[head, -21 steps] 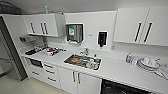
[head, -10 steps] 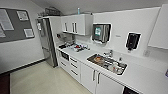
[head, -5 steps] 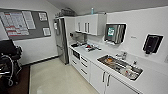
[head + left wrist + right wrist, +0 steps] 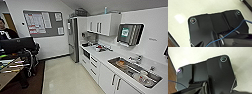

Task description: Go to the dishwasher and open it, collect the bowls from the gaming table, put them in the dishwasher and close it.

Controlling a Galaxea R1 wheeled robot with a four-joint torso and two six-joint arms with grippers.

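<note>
A white kitchen counter (image 4: 110, 56) runs along the right wall in the head view. A dark-fronted under-counter unit (image 4: 86, 53) is set in the cabinet run beyond the drawers; I cannot tell whether it is the dishwasher. The bowls are out of view. Both wrist views look down on the robot's own dark plate (image 4: 218, 23) (image 4: 218, 74) above pale floor.
A steel sink (image 4: 133, 70) holding items is at the near right, and a tall steel fridge (image 4: 73, 40) stands at the counter's far end. A person (image 4: 6, 33) is by the cluttered gaming table with a monitor on the left. Pale floor (image 4: 65, 77) lies between them.
The camera has swung left: the sink and counter slid to the right of the picture, and the fridge, the noticeboard, the gaming table and the person came into view.
</note>
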